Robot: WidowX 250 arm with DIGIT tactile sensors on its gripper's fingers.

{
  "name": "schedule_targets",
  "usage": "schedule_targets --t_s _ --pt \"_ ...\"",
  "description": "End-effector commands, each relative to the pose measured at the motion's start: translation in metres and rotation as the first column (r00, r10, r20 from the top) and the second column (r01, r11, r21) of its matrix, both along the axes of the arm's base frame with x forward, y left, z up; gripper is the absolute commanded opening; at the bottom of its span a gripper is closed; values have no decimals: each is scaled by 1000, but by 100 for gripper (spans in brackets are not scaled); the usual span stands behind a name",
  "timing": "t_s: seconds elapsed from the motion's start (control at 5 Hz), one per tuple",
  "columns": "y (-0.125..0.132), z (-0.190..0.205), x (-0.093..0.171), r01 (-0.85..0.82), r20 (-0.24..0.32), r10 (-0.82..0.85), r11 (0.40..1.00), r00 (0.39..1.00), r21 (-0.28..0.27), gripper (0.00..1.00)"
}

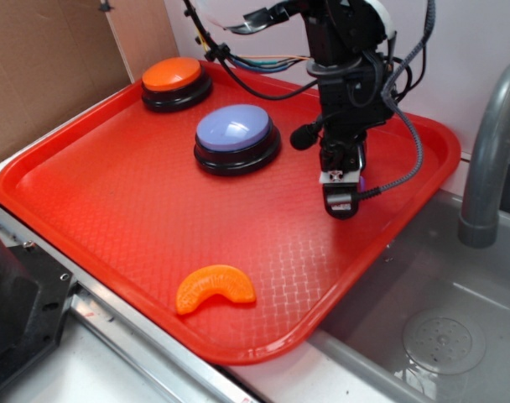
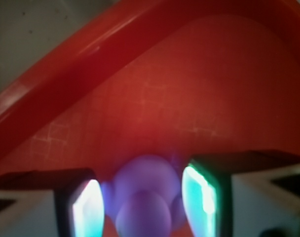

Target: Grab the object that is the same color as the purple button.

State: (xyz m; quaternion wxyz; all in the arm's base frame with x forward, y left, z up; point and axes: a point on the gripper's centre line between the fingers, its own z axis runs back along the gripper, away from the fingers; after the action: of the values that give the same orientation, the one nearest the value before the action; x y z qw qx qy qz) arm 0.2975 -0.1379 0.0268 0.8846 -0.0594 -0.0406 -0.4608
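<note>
1. Wrist view, nearest: the gripper [image 2: 144, 197] has a finger [image 2: 86, 210] on either side of a blurred purple duck [image 2: 142, 197]. Small gaps show beside the duck, so I cannot tell whether the jaws are closed on it or only around it.
2. Exterior view, front of the red tray [image 1: 137, 218]: an orange crescent slice [image 1: 215, 287] lies near the front rim, well apart from everything else.
3. Right side of the tray: the gripper [image 1: 342, 200] points straight down at the tray floor, and only a sliver of purple [image 1: 361, 182] shows at its edge.
4. Middle of the tray: the purple button [image 1: 236, 137] sits on its black base, left of the arm and apart from it.
5. Far left corner: an orange button [image 1: 175, 81].
6. Off the tray to the right: a grey sink [image 1: 439, 336] and faucet [image 1: 490, 143].
</note>
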Motion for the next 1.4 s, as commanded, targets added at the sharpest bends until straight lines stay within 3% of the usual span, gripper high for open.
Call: schedule_targets --t_s 0.0,0.4,0.8,1.0,1.2 --pt "-10 17 -3 -18 25 18 1000 1000 4 0" --pt "0 38 -6 -110 -8 110 993 994 32 0" --pt "27 86 -25 -354 2 354 935 935 25 0" --pt "45 110 -40 -485 -2 485 875 875 17 0" --pt "77 140 -68 -647 -40 649 761 760 50 0"
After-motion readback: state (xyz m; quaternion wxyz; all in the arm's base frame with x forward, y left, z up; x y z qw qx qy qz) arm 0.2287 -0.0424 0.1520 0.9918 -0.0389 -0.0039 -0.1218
